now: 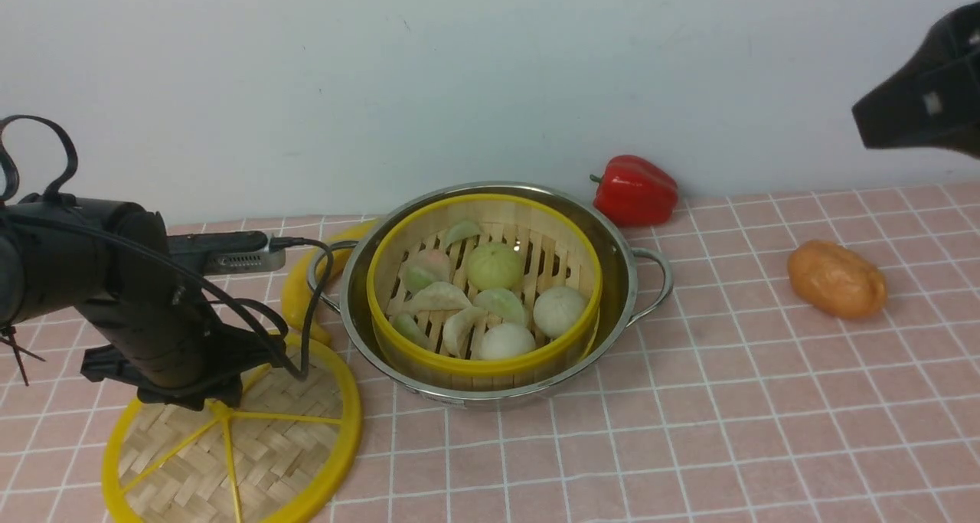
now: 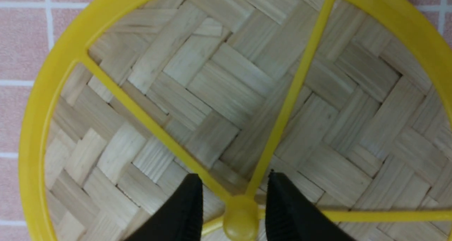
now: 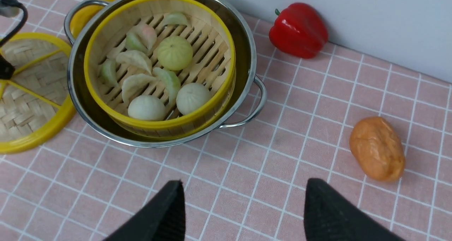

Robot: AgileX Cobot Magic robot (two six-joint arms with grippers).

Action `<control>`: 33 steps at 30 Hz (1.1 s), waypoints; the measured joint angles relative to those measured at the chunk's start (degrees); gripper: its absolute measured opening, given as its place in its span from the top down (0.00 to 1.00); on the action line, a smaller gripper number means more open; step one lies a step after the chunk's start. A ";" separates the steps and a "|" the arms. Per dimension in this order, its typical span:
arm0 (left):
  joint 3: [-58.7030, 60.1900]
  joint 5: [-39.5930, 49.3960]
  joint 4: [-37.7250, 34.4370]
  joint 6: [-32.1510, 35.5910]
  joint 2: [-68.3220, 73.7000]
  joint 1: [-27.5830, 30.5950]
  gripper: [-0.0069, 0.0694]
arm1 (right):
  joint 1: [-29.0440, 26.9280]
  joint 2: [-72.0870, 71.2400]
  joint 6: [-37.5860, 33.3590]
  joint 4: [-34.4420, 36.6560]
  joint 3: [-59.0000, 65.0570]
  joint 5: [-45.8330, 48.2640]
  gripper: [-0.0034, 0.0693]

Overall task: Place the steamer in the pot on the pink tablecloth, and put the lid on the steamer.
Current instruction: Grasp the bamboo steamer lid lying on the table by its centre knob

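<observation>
Pink tablecloth (image 1: pixel 766 431): meets a pale wall (image 1: pixel 490 86) behind
Steamer (image 1: pixel 486 361): sits inside the pot (image 1: pixel 490 400), holds pale toy buns and dumplings, shows its slatted floor
Lid (image 1: pixel 283 462): lies flat, left of the pot
Left gripper (image 2: pixel 235 198): hangs low over the lid, jaws parted around its yellow knob (image 2: pixel 241 218)
Right gripper (image 3: pixel 245 198): hovers above the cloth, jaws spread wide
Red pepper (image 1: pixel 635 192): rests near the pot's far right

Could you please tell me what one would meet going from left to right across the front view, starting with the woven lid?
The lid → the steamer, sitting inside the pot → the red pepper → the brown bread-like item.
</observation>
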 joint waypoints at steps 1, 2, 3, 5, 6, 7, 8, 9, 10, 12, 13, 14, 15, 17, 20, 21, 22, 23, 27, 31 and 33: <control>0.00 0.00 0.00 0.00 0.14 0.00 0.59 | 0.00 -0.14 0.07 0.00 0.00 0.00 0.34; 0.00 -0.02 -0.07 0.00 0.61 0.00 0.59 | 0.00 -0.39 0.37 0.00 0.11 0.00 0.34; -0.04 -0.07 -0.38 0.00 0.89 0.00 0.59 | 0.00 -0.41 0.68 0.00 0.15 0.00 0.34; -0.27 -0.19 -0.85 0.21 1.18 0.00 0.59 | 0.00 -0.41 0.83 0.00 0.15 0.00 0.34; -0.38 -0.25 -0.85 0.52 1.44 0.00 0.59 | 0.00 -0.41 0.96 0.00 0.15 0.00 0.34; -0.43 -0.36 -0.85 0.67 1.74 0.00 0.59 | 0.00 -0.41 1.08 0.00 0.15 0.00 0.34; -0.43 -0.41 -0.85 0.79 1.89 0.00 0.59 | 0.00 -0.41 1.12 0.00 0.15 0.00 0.34; -0.49 -0.41 -0.85 0.94 1.96 0.00 0.59 | 0.00 -0.41 1.12 0.00 0.15 0.00 0.34; -0.49 -0.41 -0.85 1.01 1.96 0.00 0.60 | 0.00 -0.41 1.15 0.00 0.15 0.00 0.34; -0.49 -0.10 -0.85 1.01 1.96 0.00 0.64 | 0.00 -0.43 1.26 -0.05 0.15 0.00 0.34; -0.56 0.04 -0.85 1.01 1.96 0.00 0.66 | 0.00 -0.43 1.28 -0.05 0.15 0.00 0.34; -0.56 0.13 -0.85 1.01 1.96 0.00 0.66 | 0.00 -0.43 1.28 -0.05 0.15 0.00 0.34; -0.60 0.32 -0.85 1.01 1.96 0.00 0.69 | 0.00 -0.43 1.28 -0.10 0.22 0.00 0.34; -0.67 0.64 -0.85 1.01 1.90 0.00 0.73 | 0.00 -0.43 1.28 -0.18 0.22 0.00 0.34; -0.68 0.94 -0.85 1.02 1.84 0.00 0.74 | 0.00 -0.43 1.28 -0.18 0.22 0.00 0.34; -0.68 1.00 -0.85 1.02 1.84 0.00 0.75 | 0.00 -0.43 1.34 -0.18 0.22 0.00 0.34; -0.68 0.99 -0.85 1.02 1.84 0.00 0.75 | 0.00 -0.43 1.39 -0.18 0.22 0.00 0.34; -0.68 0.99 -0.85 1.02 1.84 0.00 0.75 | 0.00 -0.43 1.47 -0.18 0.22 0.00 0.34; -0.68 1.09 -0.85 1.02 1.84 0.00 0.75 | 0.00 -0.43 1.84 -0.18 0.39 0.00 0.34; -0.68 1.09 -0.85 1.02 1.84 0.00 0.75 | 0.00 -0.43 2.44 -0.18 0.39 0.00 0.34; -0.68 1.11 -0.85 1.02 1.84 0.00 0.75 | 0.00 -0.43 2.61 -0.18 0.39 0.00 0.34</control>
